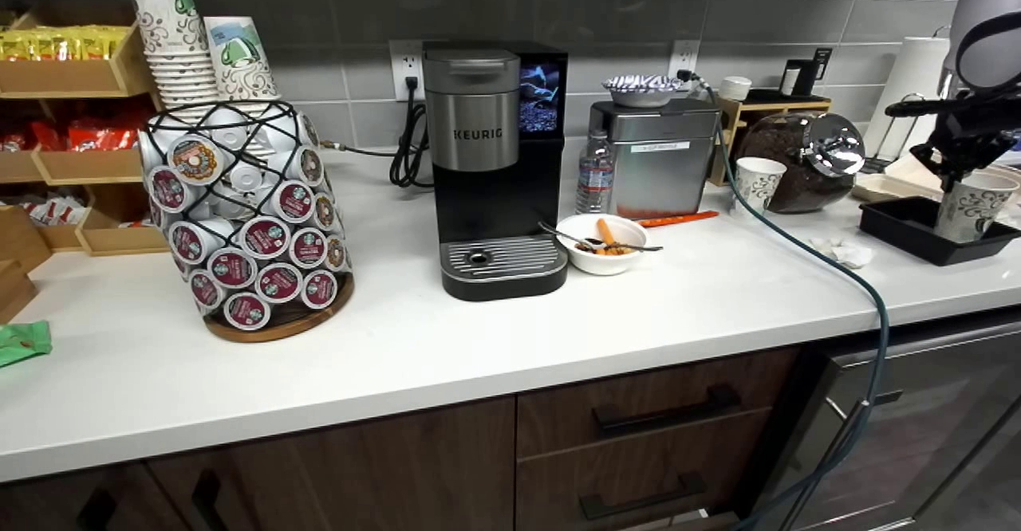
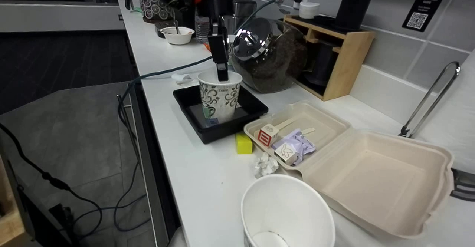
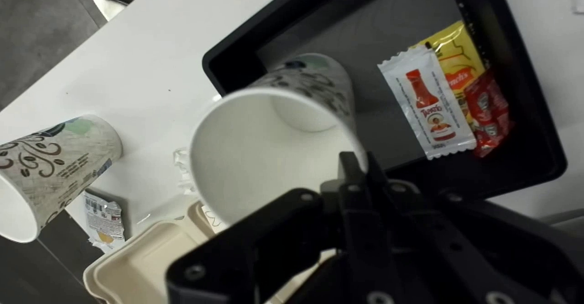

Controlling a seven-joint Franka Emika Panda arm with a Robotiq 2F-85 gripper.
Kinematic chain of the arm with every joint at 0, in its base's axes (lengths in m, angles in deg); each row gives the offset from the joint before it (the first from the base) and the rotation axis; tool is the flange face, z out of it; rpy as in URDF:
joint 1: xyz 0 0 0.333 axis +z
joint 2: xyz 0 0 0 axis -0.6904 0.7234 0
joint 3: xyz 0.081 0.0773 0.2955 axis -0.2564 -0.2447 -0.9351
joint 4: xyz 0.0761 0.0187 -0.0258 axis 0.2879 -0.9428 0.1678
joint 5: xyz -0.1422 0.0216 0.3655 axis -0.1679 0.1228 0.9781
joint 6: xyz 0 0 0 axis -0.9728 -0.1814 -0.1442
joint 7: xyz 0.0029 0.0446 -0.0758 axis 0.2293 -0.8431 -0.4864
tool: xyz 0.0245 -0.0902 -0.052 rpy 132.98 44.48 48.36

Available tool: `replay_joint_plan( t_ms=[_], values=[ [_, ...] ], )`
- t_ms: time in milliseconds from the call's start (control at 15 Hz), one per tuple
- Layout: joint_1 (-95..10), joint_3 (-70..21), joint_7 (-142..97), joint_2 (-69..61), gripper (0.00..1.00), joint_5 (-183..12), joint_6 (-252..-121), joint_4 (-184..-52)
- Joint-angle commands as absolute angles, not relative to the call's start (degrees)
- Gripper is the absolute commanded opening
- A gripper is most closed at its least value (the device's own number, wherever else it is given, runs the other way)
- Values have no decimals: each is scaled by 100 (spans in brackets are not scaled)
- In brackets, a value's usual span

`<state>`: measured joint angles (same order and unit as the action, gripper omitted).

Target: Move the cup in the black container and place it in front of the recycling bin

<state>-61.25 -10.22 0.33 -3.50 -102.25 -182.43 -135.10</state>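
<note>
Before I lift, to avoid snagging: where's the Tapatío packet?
In the wrist view, the Tapatío packet lies right of the cup, in the black container, partly over the yellow packet.

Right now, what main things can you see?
Container: one, black, on counter
Cup: one, white printed, in container
Packets: at least three, white, yellow, red, in container
Loose cups: at least two, white printed, on counter
Takeout box: one, beige, beside container
Jar: one, clear, near container
Coffee machine: one, black and silver, on counter
Pod holder: one, black and brown, on counter
Bowl: one, white, beside coffee machine
Tool: one, black, gripping cup's rim
</note>
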Motion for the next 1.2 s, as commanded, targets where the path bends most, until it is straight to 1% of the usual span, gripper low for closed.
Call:
replay_joint_plan(
  t_ms=[0,200,467,667,800,867,933,1133],
  values=[
    [-5886,-825,25,-669,0,-10385,-18118,-13603],
    [-5705,-925,-131,-1358,1,-10397,-17889,-13911],
    [-5454,-1433,-938,-2209,1,-10042,-17860,-14187],
    [-5243,-1818,-1472,-2590,1,-9895,-17857,-14239],
    [-5097,-2026,-1889,-2729,1,-9704,-17822,-14283],
    [-5232,-1968,-1461,-2485,1,-9932,-17933,-14056],
    [-5192,-2036,-1484,-2536,4,-9916,-17930,-14064],
    [-5235,-2011,-1472,-2519,4,-9923,-17930,-14058]
  ],
)
